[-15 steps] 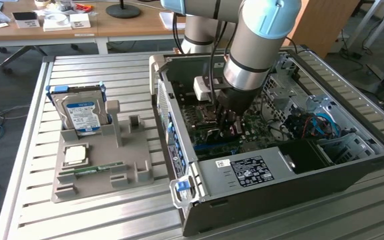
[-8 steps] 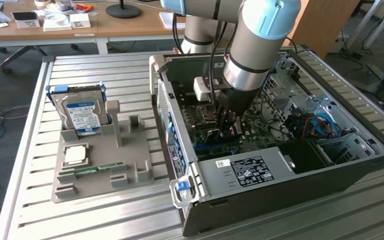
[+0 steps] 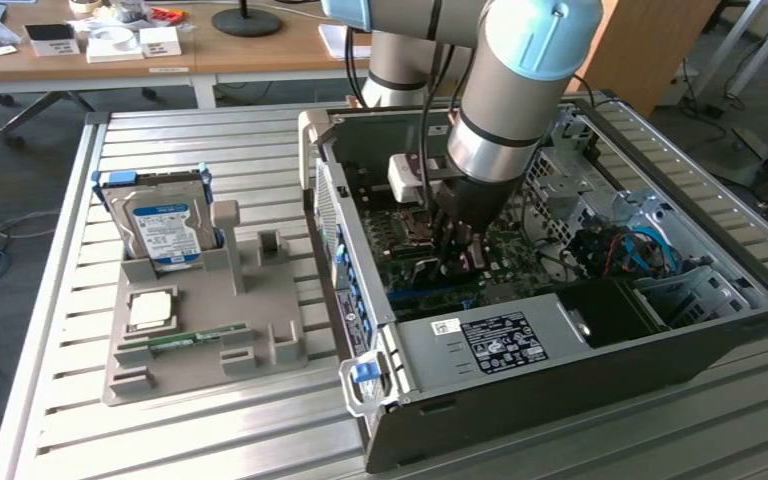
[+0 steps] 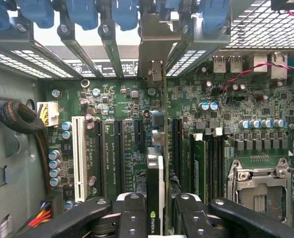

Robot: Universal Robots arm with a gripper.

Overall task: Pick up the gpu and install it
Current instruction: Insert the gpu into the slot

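Note:
My gripper (image 4: pixel 159 220) is down inside the open computer case (image 3: pixel 518 400), shut on the gpu (image 4: pixel 163 148). In the wrist view the card stands edge-on between my black fingers (image 4: pixel 129 213). Its thin green board runs across the motherboard (image 4: pixel 122 99) alongside the black expansion slots. Its metal end bracket (image 4: pixel 154 47) sits at the rear slot openings of the case. Whether the card is pressed into a slot I cannot tell. In the exterior view the gripper (image 3: pixel 458 255) hangs low over the motherboard, with the arm coming down from above.
A grey tray (image 3: pixel 271 320) on the exterior view's left holds an upright hard drive (image 3: pixel 164 230), a CPU (image 3: pixel 151 310) and a RAM stick (image 3: pixel 184 338). The power supply (image 3: pixel 491 345), cables (image 3: pixel 638 250), the white slot (image 4: pixel 79 151) and the CPU socket (image 4: pixel 258 191) crowd the gripper.

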